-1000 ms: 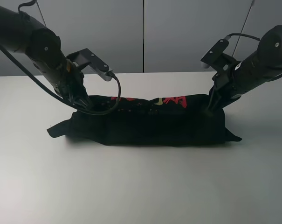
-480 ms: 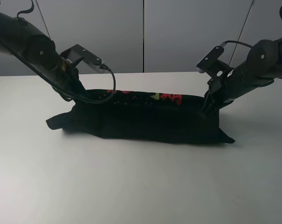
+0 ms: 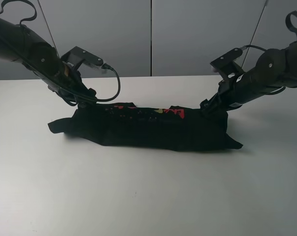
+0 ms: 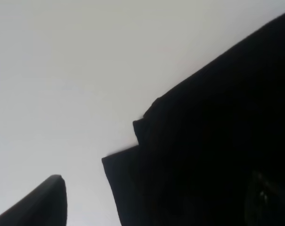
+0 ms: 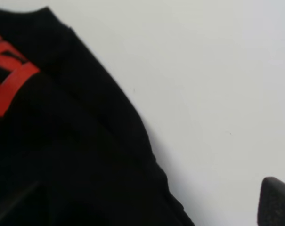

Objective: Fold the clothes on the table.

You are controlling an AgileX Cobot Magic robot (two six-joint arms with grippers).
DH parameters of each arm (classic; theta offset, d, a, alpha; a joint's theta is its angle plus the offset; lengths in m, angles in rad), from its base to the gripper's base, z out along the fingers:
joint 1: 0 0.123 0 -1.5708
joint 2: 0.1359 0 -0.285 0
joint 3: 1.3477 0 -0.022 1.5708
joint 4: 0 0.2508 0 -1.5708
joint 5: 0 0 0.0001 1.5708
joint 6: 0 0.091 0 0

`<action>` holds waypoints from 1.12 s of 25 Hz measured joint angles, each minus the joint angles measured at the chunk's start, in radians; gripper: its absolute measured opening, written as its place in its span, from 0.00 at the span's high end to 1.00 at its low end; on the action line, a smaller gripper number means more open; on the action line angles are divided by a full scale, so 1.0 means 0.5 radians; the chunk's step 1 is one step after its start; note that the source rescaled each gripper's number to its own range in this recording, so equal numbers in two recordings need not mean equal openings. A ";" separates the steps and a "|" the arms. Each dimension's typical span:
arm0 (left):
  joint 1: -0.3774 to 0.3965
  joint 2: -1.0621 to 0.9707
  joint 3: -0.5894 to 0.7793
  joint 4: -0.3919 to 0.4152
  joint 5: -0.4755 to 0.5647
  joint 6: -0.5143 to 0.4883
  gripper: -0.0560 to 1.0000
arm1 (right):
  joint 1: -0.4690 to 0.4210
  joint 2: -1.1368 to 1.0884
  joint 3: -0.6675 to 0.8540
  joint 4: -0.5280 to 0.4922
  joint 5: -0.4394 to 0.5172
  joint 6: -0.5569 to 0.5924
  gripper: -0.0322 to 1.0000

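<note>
At the far left, the left arm (image 3: 30,46) is reaching down over the white table (image 3: 148,196), with a black cable (image 3: 114,83) looping off its wrist. The left gripper (image 3: 83,103) is hovering just above the back left corner of the black T-shirt (image 3: 153,132). Its jaws are standing apart and gripping nothing: in the left wrist view a single finger (image 4: 41,202) is showing well off to one side, with bare table lying between it and the folded cloth edge. The shirt is lying flat on the table as a long, low, folded band, running across the middle between the two arms. A sleeve (image 3: 60,126) is sticking out at its left end. Along the back edge a strip of the chest print (image 3: 148,112) is peeking out in red with a touch of yellow. A pointed corner (image 3: 234,145) is jutting out at the right end. The right gripper (image 3: 207,108) is hanging at the back right corner of the shirt, very near the cloth or just touching it; the high view is not showing which. Its jaws are also spread and empty: in the right wrist view one finger (image 5: 276,202) is sitting clear of the shirt's curved edge, white table between them, while a patch of red lettering (image 5: 8,77) is showing on the cloth. The right arm (image 3: 276,69) is stretching away to the far right.
</note>
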State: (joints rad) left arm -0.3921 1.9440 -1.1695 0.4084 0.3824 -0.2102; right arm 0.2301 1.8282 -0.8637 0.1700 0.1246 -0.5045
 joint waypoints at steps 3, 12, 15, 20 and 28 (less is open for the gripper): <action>0.004 0.000 -0.016 -0.033 0.171 -0.071 0.01 | 0.000 0.004 -0.040 0.000 0.218 0.264 0.01; 0.129 0.007 -0.286 -0.347 0.665 -0.037 0.01 | 0.000 0.007 -0.387 0.016 0.988 0.707 0.00; 0.176 0.007 -0.356 -0.509 0.727 0.084 0.01 | 0.000 0.012 -0.481 0.068 1.145 0.779 0.00; 0.184 0.081 -0.406 -0.628 0.931 0.194 0.01 | 0.000 0.059 -0.549 0.118 1.288 0.851 0.00; -0.010 0.155 -0.437 -0.817 1.035 0.338 0.01 | 0.091 0.090 -0.566 0.253 1.339 0.817 0.00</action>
State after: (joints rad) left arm -0.3973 2.0215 -1.3882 0.0000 0.9001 -0.0410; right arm 0.2758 1.8730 -1.1466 0.2967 0.7941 -0.0962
